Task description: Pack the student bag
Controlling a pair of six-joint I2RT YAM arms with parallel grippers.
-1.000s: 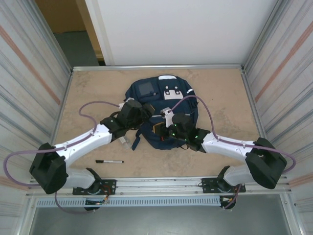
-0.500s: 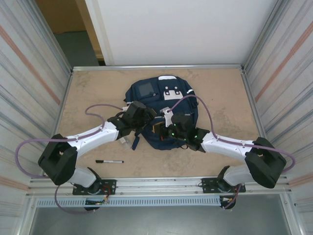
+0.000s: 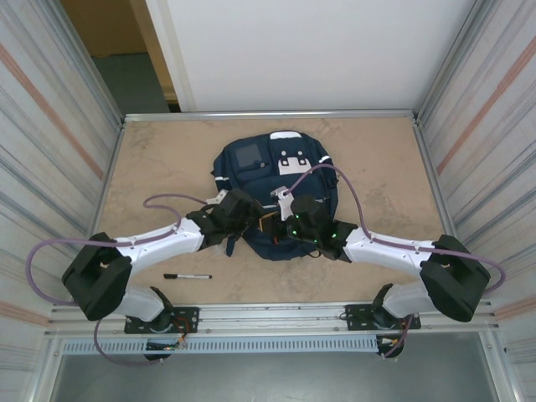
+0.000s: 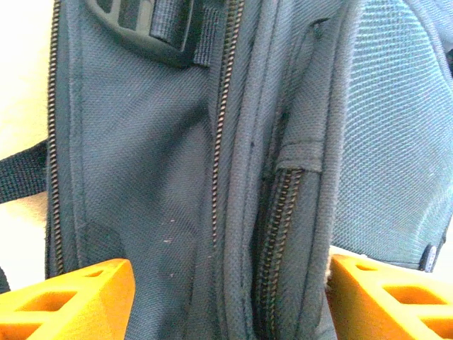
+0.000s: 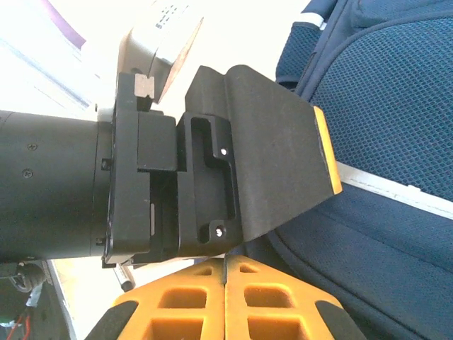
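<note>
The student bag point(image 3: 251, 159) lies flat in the middle of the table, navy blue with a white patch and a small square panel at its far end. My left gripper point(image 3: 251, 216) is at the bag's near left part. In the left wrist view it point(image 4: 230, 283) stands open, its orange fingers point(image 4: 78, 297) wide apart astride a ridge of bag fabric with a closed zipper point(image 4: 283, 227). My right gripper point(image 3: 280, 219) sits just right of it over the bag. Its orange fingers point(image 5: 276, 297) are pressed together, and I see nothing between them. The left arm's black wrist housing point(image 5: 205, 177) is right in front.
A black pen point(image 3: 188, 275) lies on the table near the front edge, left of the bag. Corrugated metal walls point(image 3: 50, 167) close in both sides. A dark strap point(image 4: 21, 173) of the bag trails onto the table at the left.
My left arm has swung in, and its gripper has come nearer and down onto the bag's near part. The right gripper has shifted slightly left and stays shut.
</note>
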